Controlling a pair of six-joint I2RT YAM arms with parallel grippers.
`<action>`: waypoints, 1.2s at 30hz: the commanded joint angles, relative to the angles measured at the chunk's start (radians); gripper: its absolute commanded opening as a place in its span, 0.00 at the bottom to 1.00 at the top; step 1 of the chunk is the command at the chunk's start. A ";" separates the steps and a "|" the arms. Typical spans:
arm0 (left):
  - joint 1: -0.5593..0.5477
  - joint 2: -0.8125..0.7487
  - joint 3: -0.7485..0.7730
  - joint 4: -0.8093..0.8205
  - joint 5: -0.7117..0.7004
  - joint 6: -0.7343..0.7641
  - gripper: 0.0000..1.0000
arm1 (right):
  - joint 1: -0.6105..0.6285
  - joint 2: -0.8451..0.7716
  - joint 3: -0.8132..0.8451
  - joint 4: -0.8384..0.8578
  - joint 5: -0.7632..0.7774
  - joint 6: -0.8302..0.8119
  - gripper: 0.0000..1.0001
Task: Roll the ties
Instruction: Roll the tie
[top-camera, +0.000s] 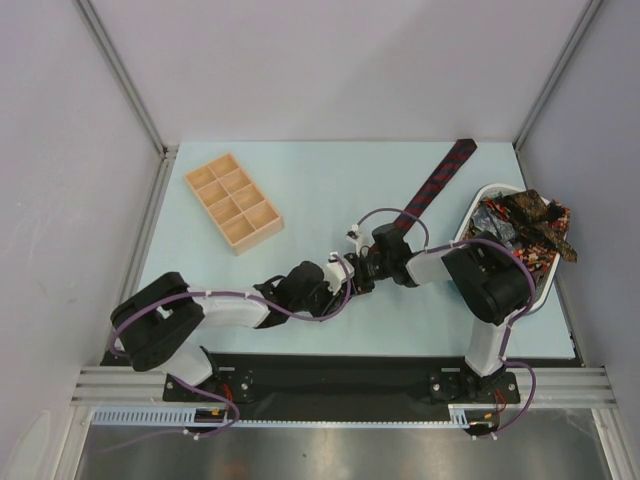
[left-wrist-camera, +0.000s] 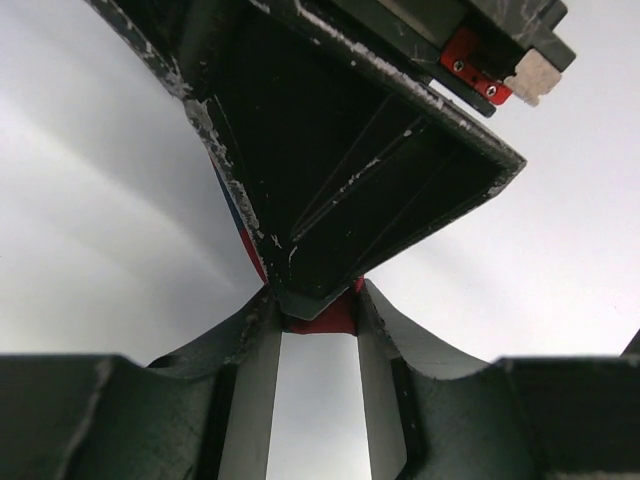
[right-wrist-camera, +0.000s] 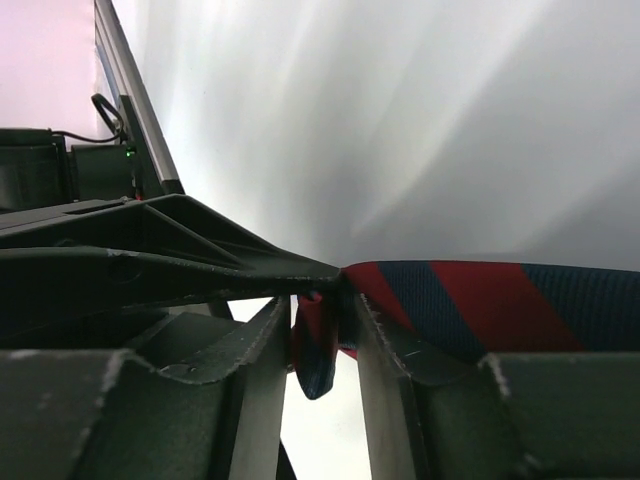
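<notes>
Striped tie (top-camera: 437, 182), navy and red: 1, its end between the fingers (right-wrist-camera: 255, 380). Heaped ties (top-camera: 530, 222) in white bin (top-camera: 467, 222): several (too tangled for a firm count), right of the fingers. Wooden tray (top-camera: 207, 167): 1, eight compartments, left of the fingers. Grippers: 2, namely left gripper (left-wrist-camera: 318, 312) and right gripper (right-wrist-camera: 320, 300).

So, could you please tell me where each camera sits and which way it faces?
Top external: above and behind the arms, looking down on the table; both arms show.
Left wrist: on the left arm, facing the right gripper past the left gripper.
Right wrist: on the right arm, looking past its gripper along the striped tie.
Shared: both wrist views catch that tie.
</notes>
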 joint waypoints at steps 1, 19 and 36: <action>-0.005 0.020 0.033 -0.046 0.004 -0.015 0.38 | -0.019 -0.042 -0.004 0.002 0.052 -0.021 0.39; -0.005 0.001 0.040 -0.051 0.014 -0.014 0.49 | -0.029 -0.068 0.000 -0.027 0.044 -0.039 0.00; -0.003 -0.346 -0.046 -0.008 -0.263 -0.075 1.00 | 0.004 -0.080 0.073 -0.117 0.087 -0.042 0.00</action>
